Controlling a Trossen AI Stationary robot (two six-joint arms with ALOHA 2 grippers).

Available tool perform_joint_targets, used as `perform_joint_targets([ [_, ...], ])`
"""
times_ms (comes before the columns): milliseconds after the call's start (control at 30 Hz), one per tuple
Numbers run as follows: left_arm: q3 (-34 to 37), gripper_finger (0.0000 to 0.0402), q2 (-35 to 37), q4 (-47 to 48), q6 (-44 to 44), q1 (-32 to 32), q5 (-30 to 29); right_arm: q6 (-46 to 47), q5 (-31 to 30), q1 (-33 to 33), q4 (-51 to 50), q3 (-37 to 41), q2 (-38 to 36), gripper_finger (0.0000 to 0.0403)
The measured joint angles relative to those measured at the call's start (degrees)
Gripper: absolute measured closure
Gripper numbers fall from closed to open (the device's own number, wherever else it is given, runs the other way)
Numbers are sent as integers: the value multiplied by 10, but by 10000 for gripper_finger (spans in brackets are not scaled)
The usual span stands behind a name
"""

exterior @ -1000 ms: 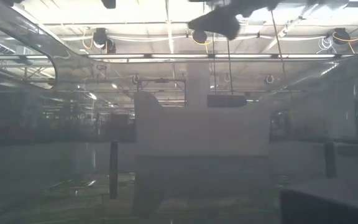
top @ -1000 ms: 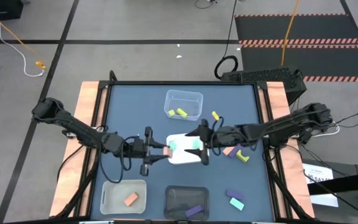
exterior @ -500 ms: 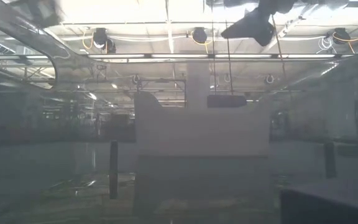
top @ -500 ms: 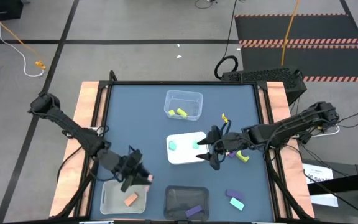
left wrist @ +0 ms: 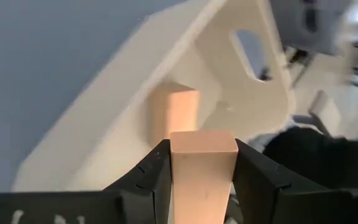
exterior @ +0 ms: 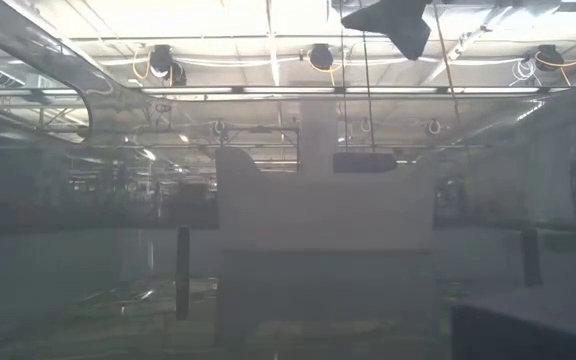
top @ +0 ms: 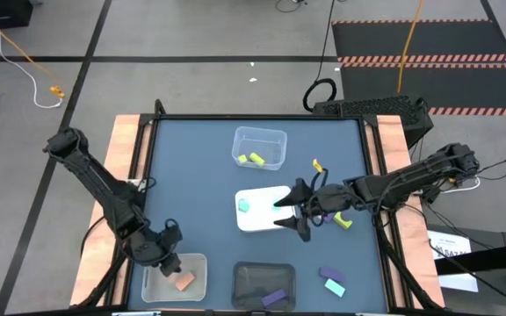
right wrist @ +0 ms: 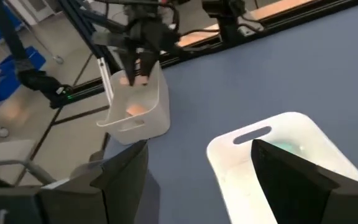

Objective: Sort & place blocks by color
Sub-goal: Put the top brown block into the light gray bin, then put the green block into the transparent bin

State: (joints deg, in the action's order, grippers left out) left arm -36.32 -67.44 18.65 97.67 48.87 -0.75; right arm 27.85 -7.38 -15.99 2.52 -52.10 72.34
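Salmon block (left wrist: 202,167) pinched in left jaws, seemingly over white tray (top: 158,283), right jaws spread.

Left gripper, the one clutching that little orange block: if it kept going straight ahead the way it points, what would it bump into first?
Probably the salmon-orange block already lying in the white tray; the left gripper, shut on its own salmon-orange block, points right at it, though depth is unclear.

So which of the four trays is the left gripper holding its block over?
The white tray at the table's near-left corner. The left gripper grips a salmon block above it; one salmon block already lies inside.
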Motion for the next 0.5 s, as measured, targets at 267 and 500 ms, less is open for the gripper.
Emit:
perform_joint_targets([
  [267, 0, 165, 0, 16, 20, 0, 7, -21, 17, -8, -61, 0, 0, 129],
  [500, 0, 89, 0, 1, 23, -1, 48, 71, -18, -8, -260, 0, -34, 129],
])
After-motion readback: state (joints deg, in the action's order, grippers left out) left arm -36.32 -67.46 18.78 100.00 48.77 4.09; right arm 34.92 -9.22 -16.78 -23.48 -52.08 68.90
